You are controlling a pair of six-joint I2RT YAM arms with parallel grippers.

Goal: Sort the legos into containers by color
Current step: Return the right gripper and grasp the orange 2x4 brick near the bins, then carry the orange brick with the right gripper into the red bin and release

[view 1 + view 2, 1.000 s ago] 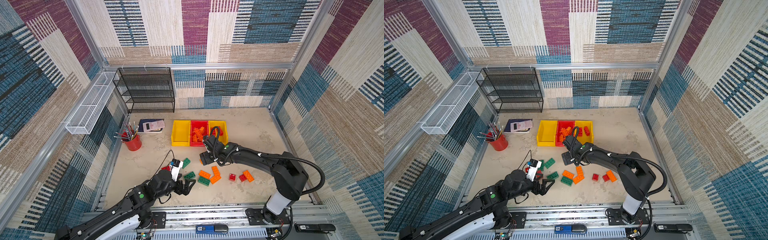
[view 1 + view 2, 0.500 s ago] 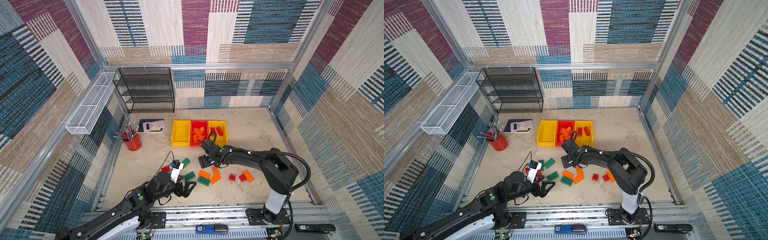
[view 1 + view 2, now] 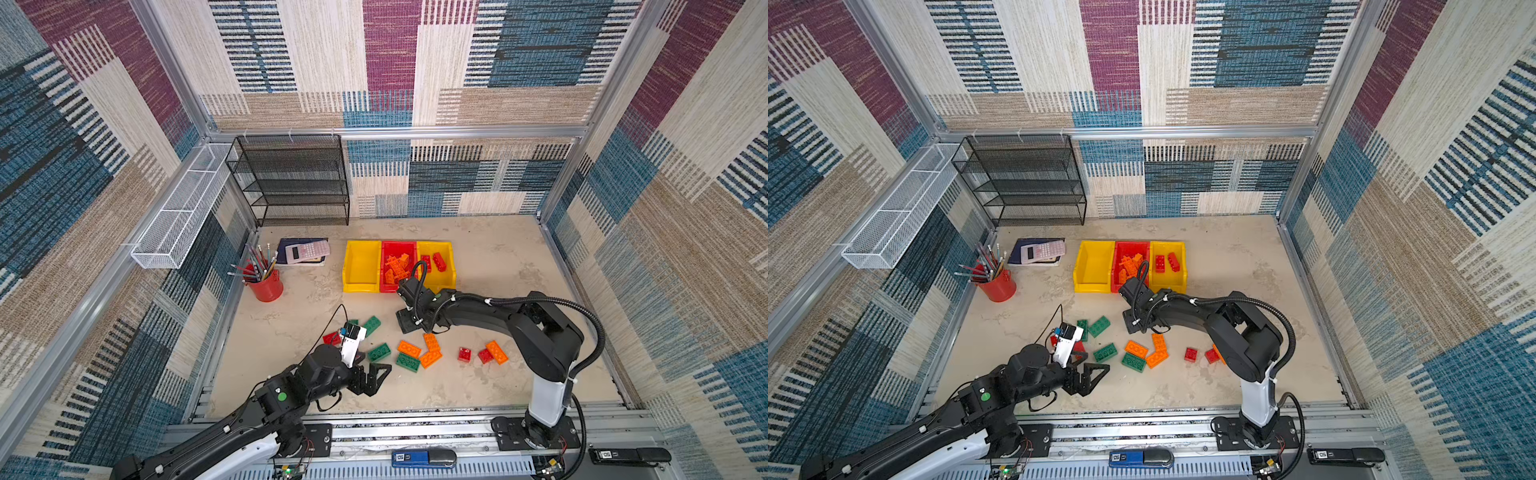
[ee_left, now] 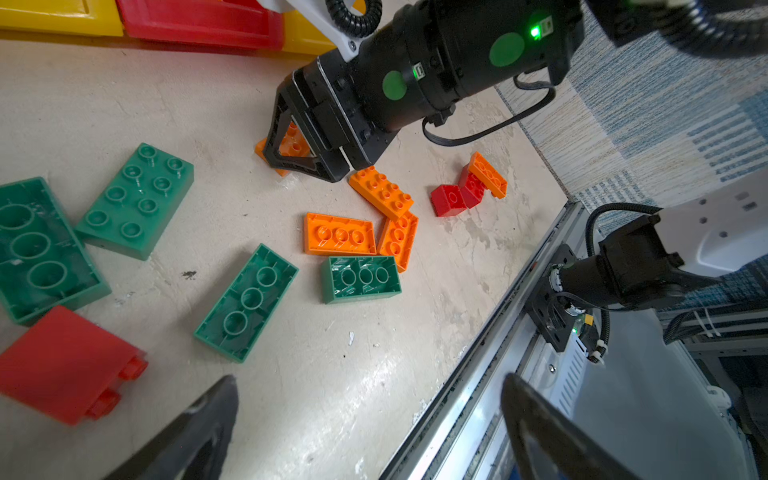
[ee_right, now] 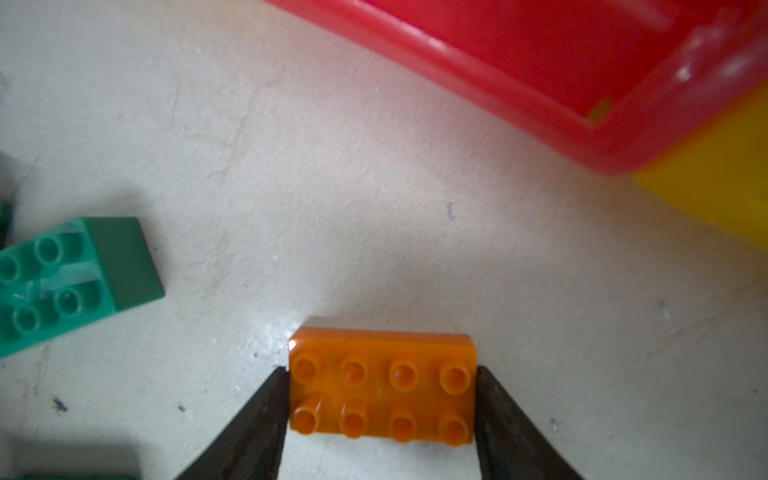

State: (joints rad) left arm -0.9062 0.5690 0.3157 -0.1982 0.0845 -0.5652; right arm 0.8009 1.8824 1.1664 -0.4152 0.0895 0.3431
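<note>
In both top views, the right gripper (image 3: 409,328) was poised low near the red bin (image 3: 399,244) holding orange bricks (image 3: 395,266). In the left wrist view, the left gripper (image 4: 369,380) was held wide open, empty. In the right wrist view, an orange brick (image 5: 382,386) on the table (image 5: 374,166) was pinched endwise by the jaws, likely for that bin; no writing was legible.

Glossy, smooth orange studded plastic brick (image 5: 382,386); shiny red plastic bin (image 5: 478,83), upper right of the frame; matt, scuffed pale tabletop (image 5: 291,166); black metal mesh rack (image 3: 291,183).
</note>
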